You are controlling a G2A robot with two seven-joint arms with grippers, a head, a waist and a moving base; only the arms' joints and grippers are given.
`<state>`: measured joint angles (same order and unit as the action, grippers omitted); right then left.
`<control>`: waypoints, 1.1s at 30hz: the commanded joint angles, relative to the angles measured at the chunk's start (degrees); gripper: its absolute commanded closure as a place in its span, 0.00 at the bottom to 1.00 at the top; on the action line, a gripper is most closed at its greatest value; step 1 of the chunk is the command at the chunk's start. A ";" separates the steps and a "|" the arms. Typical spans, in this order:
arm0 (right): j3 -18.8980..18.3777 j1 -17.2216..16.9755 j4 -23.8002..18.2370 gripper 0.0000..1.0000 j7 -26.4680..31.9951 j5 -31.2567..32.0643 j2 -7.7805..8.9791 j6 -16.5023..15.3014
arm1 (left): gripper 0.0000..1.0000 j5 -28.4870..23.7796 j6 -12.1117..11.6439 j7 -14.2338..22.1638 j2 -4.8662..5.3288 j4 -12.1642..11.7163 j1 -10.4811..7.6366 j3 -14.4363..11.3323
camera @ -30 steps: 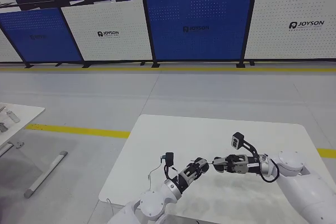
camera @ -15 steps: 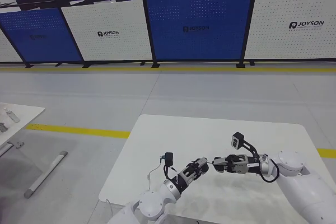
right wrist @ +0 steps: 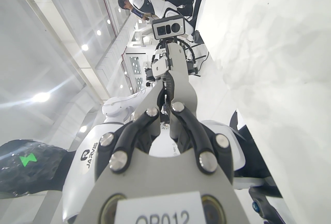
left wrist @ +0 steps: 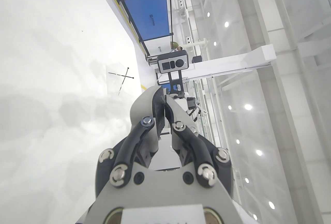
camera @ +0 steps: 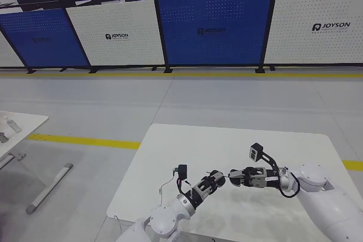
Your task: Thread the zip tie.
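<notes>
your table (camera: 242, 142) reads white, matt and smooth. above the table, your left gripper (left wrist: 164, 99) has pale grey matt plastic shells (left wrist: 141, 106), black ribbed rubbery pads (left wrist: 159, 116), glossy black plastic links (left wrist: 129, 141), shiny metal pins (left wrist: 147, 120). right gripper (right wrist: 166, 80), also above the table: flat grey matt plates (right wrist: 181, 88), metal by the look, same ribbed black pad, black links, bright metal pins. white paper-like label (right wrist: 157, 205) on its base.
</notes>
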<state>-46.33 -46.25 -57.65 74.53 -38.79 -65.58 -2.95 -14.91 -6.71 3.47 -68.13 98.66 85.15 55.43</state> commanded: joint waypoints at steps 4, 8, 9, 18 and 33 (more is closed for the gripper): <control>-2.20 -1.34 -1.74 0.00 -0.46 1.06 0.82 0.40 | 1.00 -0.20 0.15 0.23 -0.10 -0.05 0.02 0.16; -4.34 -2.68 -3.30 0.00 -1.11 2.99 1.76 0.43 | 1.00 -0.40 0.93 -0.50 -0.23 -0.12 -0.11 0.38; -4.72 -2.92 -3.73 0.00 -1.46 4.10 2.00 0.52 | 1.00 -0.38 1.18 -0.71 -0.27 -0.13 -0.16 0.39; -5.49 -3.51 -4.76 0.00 -2.78 6.09 2.45 1.46 | 1.00 0.82 2.64 -2.24 -0.40 -0.24 -0.54 0.40; -2.98 -2.28 -3.79 0.00 -8.44 16.52 1.76 -4.48 | 1.00 -2.81 3.35 4.16 -0.11 0.32 -0.25 2.02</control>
<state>-49.31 -48.53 -61.64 66.04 -20.71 -63.77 -7.19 -17.76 -3.18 7.96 -68.23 98.96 84.82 57.41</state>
